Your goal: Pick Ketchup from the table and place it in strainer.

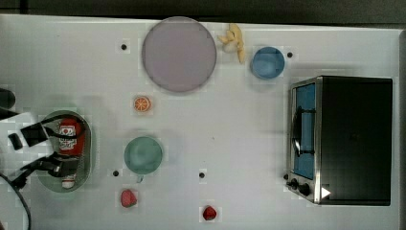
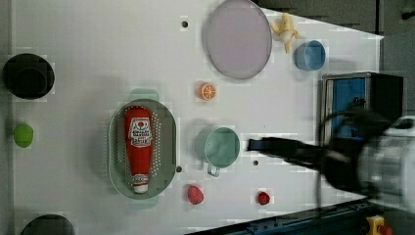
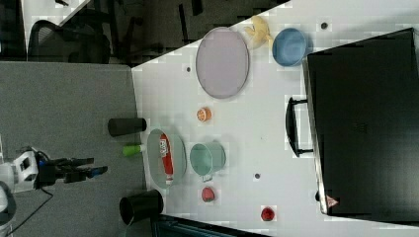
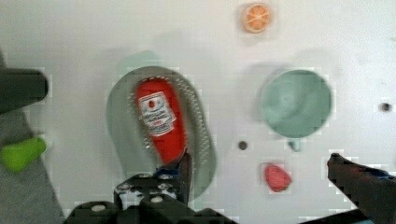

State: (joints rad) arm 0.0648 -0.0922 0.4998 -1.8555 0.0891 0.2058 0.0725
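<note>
The ketchup (image 1: 72,139) is a red bottle with a white label. It lies on its side inside the pale green oval strainer (image 1: 88,158), cap toward the top view's bottom. The left view shows the ketchup (image 2: 138,147) along the strainer (image 2: 115,147) on its dotted bottom. My gripper (image 4: 260,159) is open, with nothing between its fingers (image 4: 185,170), and hangs apart from the ketchup (image 4: 159,116) over the strainer (image 4: 119,123). In the right view the gripper (image 3: 96,166) stands off the table edge, left of the ketchup (image 3: 165,158) and strainer (image 3: 179,159).
A darker green cup (image 1: 142,154) stands just to the top view's right of the strainer. An orange slice (image 1: 142,104), a strawberry lump (image 1: 128,198) and a red blob (image 1: 209,212) lie nearby. A grey plate (image 1: 178,53), banana (image 1: 234,40), blue bowl (image 1: 268,62) and toaster oven (image 1: 344,139) lie farther off.
</note>
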